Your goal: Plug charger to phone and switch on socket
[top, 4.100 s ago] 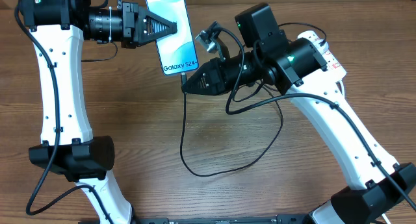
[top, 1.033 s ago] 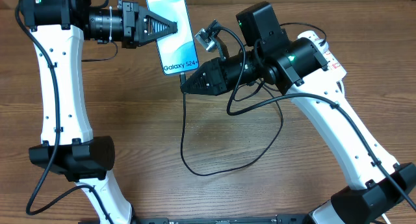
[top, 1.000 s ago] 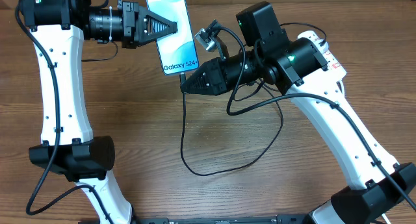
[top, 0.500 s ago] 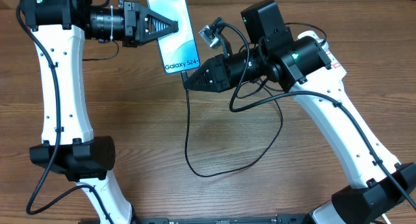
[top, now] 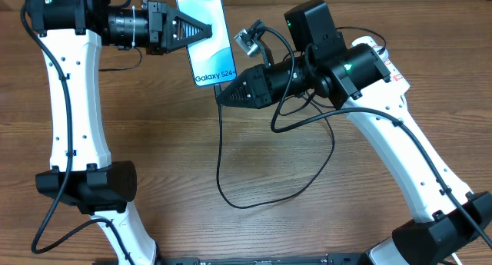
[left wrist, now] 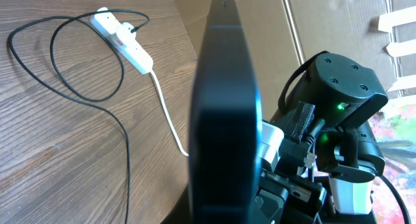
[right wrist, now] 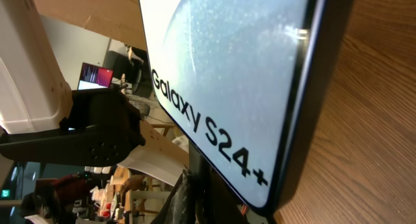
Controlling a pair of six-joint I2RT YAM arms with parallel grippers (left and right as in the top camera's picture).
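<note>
Left end effector: clamped tight across the phone, holding it up off the worktop with the screen facing the overhead camera, apparently so the lower end is free and braced for the plug.
Right end effector: pinched shut on the plug tip of the charger, nosed right up to the phone's lower edge by the dark lettering and lined up with the phone's long axis.
Plug seating: hidden between the fingers and the phone edge, so I cannot tell whether it is in.
Charger cable: hangs from the right end effector and lies in a slack loop on the worktop, so nothing tugs at the tip.
Socket: lies flat on the worktop, well apart from both arms, with its white lead trailing away. The switch position is too small to read, and I judge that step still to do.
</note>
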